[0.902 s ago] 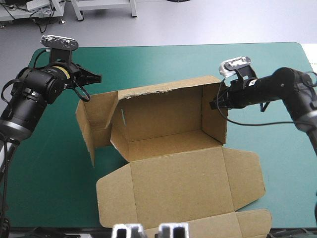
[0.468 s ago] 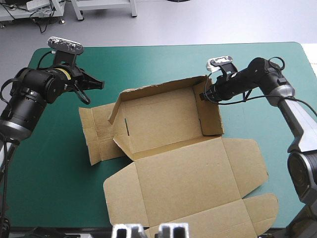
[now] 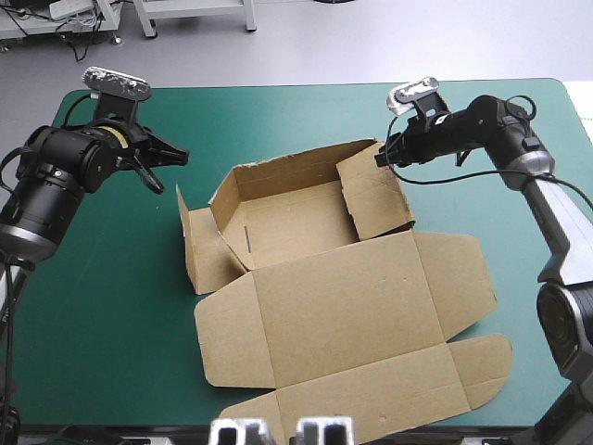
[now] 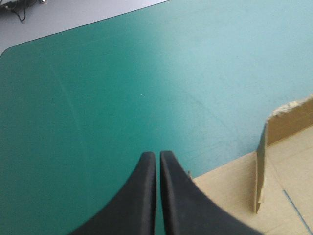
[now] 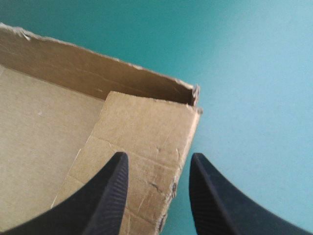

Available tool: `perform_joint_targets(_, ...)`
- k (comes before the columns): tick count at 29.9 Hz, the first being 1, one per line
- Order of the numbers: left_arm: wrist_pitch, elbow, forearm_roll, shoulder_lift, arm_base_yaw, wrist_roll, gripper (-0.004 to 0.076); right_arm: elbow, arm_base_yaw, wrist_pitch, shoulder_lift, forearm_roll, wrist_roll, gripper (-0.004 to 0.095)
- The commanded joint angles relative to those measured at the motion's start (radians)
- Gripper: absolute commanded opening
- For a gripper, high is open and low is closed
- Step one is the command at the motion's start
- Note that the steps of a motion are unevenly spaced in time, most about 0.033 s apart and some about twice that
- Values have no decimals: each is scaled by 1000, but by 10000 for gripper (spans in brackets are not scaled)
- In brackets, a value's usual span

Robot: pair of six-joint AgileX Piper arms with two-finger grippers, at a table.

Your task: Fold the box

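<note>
The right gripper (image 5: pixel 157 156) has its two black fin-shaped fingers (image 5: pixel 105 196) set apart, clamping nothing. They straddle the upper corner of the right end flap (image 5: pixel 146 132) of the brown cardboard box (image 3: pixel 296 227). That stance looks chosen to tip the flap inward, and it leans over the tray floor. The left gripper (image 4: pixel 157 155) has its fingers pressed together on nothing, poised over the teal-green table cover (image 3: pixel 278 111) near the left end flap (image 3: pixel 197 246). It probably serves as a blunt pusher for that flap, which stands splayed outward. The box, a cut sheet of board, sits at the table's middle, with its back wall (image 3: pixel 283 171) raised and its lid (image 3: pixel 347 311) flat toward the near edge, so the end flaps likely want tucking next
</note>
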State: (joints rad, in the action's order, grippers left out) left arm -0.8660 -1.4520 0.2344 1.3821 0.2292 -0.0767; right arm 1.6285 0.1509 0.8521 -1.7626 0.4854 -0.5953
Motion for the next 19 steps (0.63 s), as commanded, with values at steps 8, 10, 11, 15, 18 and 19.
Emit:
perform_joint_targets(8,-107,-36,-224,-33,-233,125,13,187,-4,215,191,-37,107,387)
perform_joint_targets(10,-148,-36,-345,-33,-265,198,13,187,-4,284,215,-85,153,387)
perform_joint_targets(11,-166,-36,-408,-33,-280,228,13,187,-4,321,221,-107,164,387)
perform_joint_targets(15,-276,-36,-617,-33,-316,338,13,187,-4,389,215,-128,177,386)
perform_joint_targets(18,-364,-36,-725,-33,-323,405,13,187,-4,368,193,-121,177,386)
perform_joint_targets(19,-390,-36,-753,-33,-323,417,13,187,-4,363,181,-121,176,386)
